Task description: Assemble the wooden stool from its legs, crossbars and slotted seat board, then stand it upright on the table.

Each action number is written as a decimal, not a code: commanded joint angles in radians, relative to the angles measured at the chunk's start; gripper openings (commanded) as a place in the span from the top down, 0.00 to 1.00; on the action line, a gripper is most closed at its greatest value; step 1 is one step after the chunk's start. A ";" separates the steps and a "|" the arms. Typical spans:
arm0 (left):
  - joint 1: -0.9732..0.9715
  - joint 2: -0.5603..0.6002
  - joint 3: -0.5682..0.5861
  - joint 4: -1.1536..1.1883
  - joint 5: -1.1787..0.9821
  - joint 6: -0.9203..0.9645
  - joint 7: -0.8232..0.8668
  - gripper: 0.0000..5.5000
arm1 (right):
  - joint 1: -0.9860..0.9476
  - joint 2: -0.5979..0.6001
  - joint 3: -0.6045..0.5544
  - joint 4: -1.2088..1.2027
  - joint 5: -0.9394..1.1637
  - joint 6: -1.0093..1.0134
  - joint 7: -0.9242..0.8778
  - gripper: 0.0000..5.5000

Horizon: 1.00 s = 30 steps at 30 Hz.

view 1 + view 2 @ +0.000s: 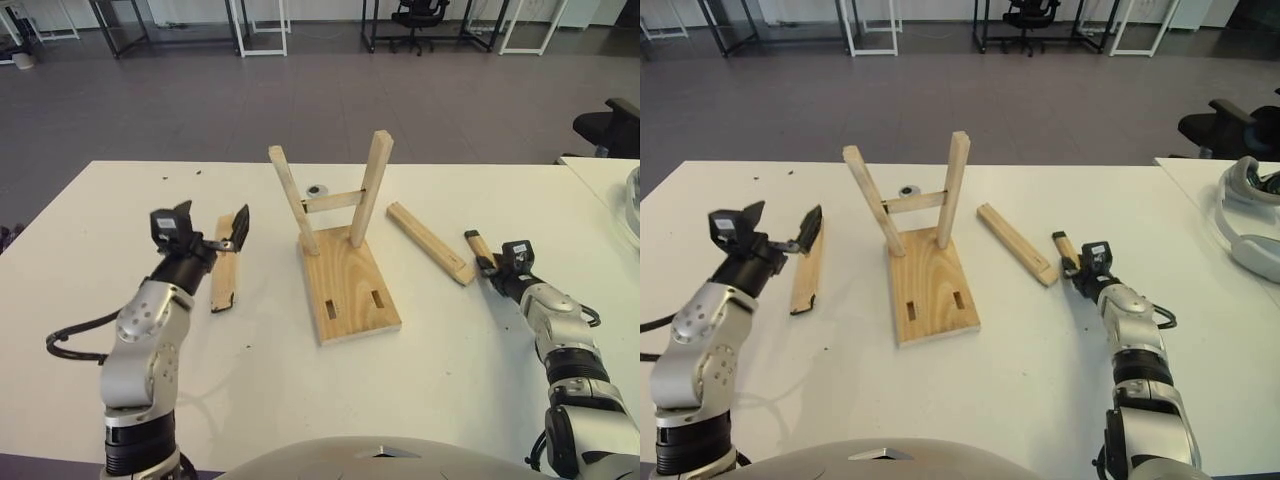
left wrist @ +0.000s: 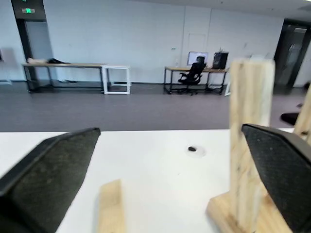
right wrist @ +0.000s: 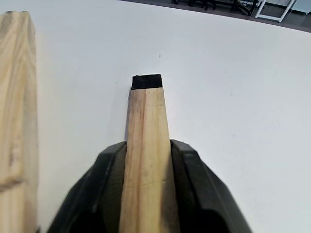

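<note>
1. table (image 1: 450, 400): white, smooth, matt rectangular top. Its far edge runs straight behind the stool parts, with open floor beyond. There is broad bare surface at 6 o'clock of the board and between the board and each arm.
2. seat board (image 1: 355, 295): pale grained wood, a flat rectangle lying at the table's middle with its long axis running about 12 to 6 o'clock. Two small rectangular slots (image 1: 331, 309) stand unfilled near the 6 o'clock end.
3. left upright leg (image 1: 293, 200) and right upright leg (image 1: 371, 187): square-section pale sticks set in the board's 12 o'clock end, splaying toward 11 and 1 o'clock.
4. loose right leg (image 1: 430, 242): same stock, lying flat at 2 o'clock of the board and apart from it, with a step cut at its nearer end.
5. loose left leg (image 1: 227, 265): lying flat at 9 o'clock of the board and apart from it, with a dark notch at its nearer end.
6. fitted crossbar (image 1: 333, 201): thin bar spanning the two upright legs at about mid-height.
7. held crossbar (image 3: 146, 126): short bar with a black-capped tip, at 3 o'clock, just beside the loose right leg's nearer end.
8. right gripper (image 1: 490, 262): black fingers clenched on the held crossbar, one on each side, low over the table.
9. left gripper (image 1: 207, 228): released, its textured black pads (image 2: 48, 170) spread wide over the loose left leg's far end. It is not touching the leg.
10. dark disc (image 1: 318, 189): small and round, on the table at 12 o'clock behind the upright legs.
</note>
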<state>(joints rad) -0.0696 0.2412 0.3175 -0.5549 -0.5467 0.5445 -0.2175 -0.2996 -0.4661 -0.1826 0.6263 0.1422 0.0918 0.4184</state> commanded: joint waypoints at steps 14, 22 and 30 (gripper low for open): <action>-0.471 -0.019 -0.037 -0.008 -0.933 0.111 0.368 0.27 | -0.320 0.273 0.462 -0.985 -0.082 -0.017 0.056 0.76; -0.443 0.022 -0.049 -0.024 -0.963 0.060 0.400 0.55 | -0.294 0.270 0.461 -0.971 -0.112 -0.020 0.051 0.76; -0.419 0.039 -0.078 -0.038 -0.978 0.036 0.407 0.84 | -0.298 0.262 0.438 -0.964 -0.083 -0.001 0.073 0.76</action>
<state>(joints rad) -0.4896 0.2662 0.2555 -0.5809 -1.5187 0.5844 0.1844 -0.5919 -0.1946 0.2660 -0.3389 0.0562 0.0754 0.4792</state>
